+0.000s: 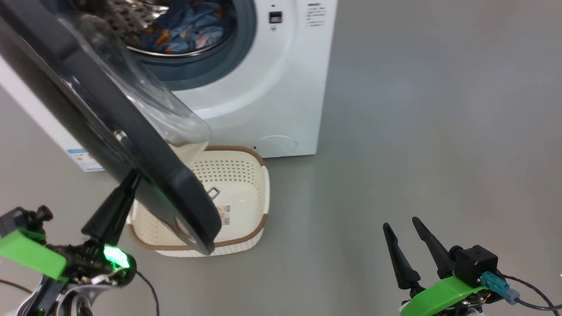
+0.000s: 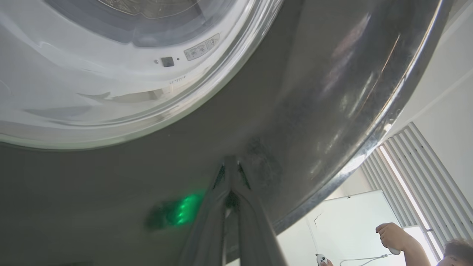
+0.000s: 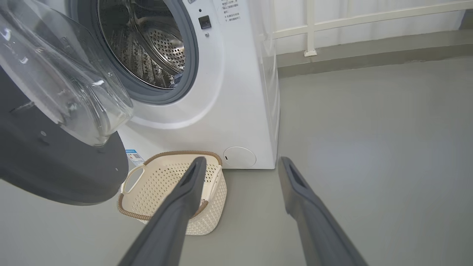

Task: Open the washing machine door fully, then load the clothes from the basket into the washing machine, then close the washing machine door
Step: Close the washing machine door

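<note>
Two dark left fingers (image 1: pixel 112 213) pressed together, tips against outer face of large round glossy-black-rimmed glass-bowl door (image 1: pixel 175 206), half open before big white front-loading washing machine (image 1: pixel 281 87); we judge shut tips give firm push point for closing. Light blue printed clothes (image 1: pixel 189 28) inside washing machine drum. Cream perforated plastic basket (image 1: pixel 237 175) empty at its foot. Right fingers (image 1: pixel 397 254) spread, empty, right of washing machine, clear of door swing.

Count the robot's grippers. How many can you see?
2. The left gripper, dark fingers shut, is against the glossy black round washing machine door at lower left; the right gripper, fingers apart, hangs over the grey floor at lower right.
</note>
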